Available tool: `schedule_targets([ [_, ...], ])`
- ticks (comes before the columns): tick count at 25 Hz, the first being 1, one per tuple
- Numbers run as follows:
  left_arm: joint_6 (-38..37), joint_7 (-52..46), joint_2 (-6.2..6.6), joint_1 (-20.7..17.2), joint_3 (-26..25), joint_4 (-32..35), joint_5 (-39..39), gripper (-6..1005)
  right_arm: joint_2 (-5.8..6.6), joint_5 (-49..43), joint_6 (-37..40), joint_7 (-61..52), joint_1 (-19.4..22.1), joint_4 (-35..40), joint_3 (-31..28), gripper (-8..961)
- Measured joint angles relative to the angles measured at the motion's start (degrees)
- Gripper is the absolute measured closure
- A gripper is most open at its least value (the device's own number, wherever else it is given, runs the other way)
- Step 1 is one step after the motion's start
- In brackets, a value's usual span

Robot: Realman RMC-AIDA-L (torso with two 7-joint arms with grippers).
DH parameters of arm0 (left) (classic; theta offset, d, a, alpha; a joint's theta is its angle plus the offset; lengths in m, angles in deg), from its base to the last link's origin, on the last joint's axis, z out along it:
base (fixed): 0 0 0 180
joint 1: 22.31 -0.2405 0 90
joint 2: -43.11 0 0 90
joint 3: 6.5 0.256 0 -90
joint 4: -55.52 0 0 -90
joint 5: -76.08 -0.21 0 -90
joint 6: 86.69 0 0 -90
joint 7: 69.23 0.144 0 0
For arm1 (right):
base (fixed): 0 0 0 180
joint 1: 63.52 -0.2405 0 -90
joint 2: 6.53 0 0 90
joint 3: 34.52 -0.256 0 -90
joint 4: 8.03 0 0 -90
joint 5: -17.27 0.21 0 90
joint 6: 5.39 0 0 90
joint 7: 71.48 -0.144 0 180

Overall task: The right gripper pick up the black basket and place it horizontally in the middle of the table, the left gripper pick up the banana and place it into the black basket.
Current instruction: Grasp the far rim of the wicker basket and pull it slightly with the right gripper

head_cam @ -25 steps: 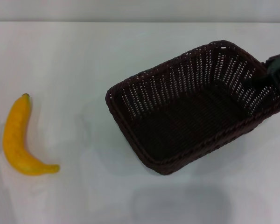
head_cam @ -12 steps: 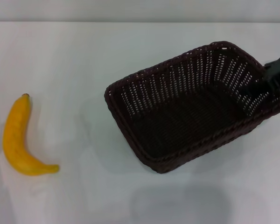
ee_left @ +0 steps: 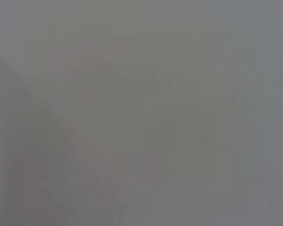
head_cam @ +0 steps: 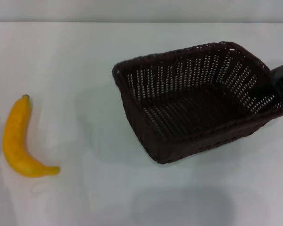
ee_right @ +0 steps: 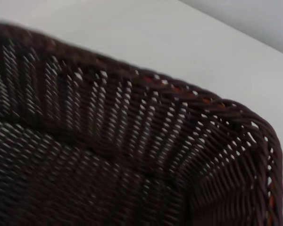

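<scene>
Right gripper point(head_cam: 279, 81) closing on black basket's point(head_cam: 198, 101) right rim, basket tilted above white counter point(head_cam: 85, 56). Banana point(head_cam: 20, 139) flat on counter, well left of that gripper. Left gripper unseen.

You have a plain glossy white surface point(head_cam: 85, 56) filling nearly the whole head view, its far edge running straight across the top. On your left side of it lies the banana point(head_cam: 19, 139), curved, its dark tip pointing away from you and its stem end turned toward the middle. Well apart from it, to the right of centre, is the black basket point(head_cam: 198, 101), set at an angle with its open side up; you cannot tell whether its whole base rests flat on the surface.
</scene>
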Motion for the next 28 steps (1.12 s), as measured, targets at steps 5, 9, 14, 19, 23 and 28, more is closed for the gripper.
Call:
schedule_targets([
  [5,0.01,0.0,0.0,0.0,0.0,0.01,0.0,121,-0.69,-1.64,0.28,-0.68,-0.2,1.03,0.09,458],
  [9,-0.11,0.0,0.0,0.01,0.0,-0.07,0.01,121,-1.57,-2.5,0.85,-0.78,0.14,4.47,1.96,514],
  [14,-0.23,-0.17,0.02,0.19,-0.13,-0.39,0.01,121,-1.9,-3.0,1.51,-2.38,0.03,5.93,2.39,600],
  [19,-0.31,-0.53,0.21,0.29,-0.28,-0.43,-0.05,121,-2.22,-3.16,2.3,-3.33,0.7,8.61,2.41,671],
  [23,-0.33,-0.53,0.31,0.43,-0.31,-0.44,-0.07,121,-2.43,-2.8,3.26,-5.11,1.37,11.22,2.68,713],
  [28,-0.36,-0.53,0.45,0.6,-0.39,-0.53,-0.1,121,-2.53,-2.39,3.99,-9.91,3.01,16.51,4.41,745],
])
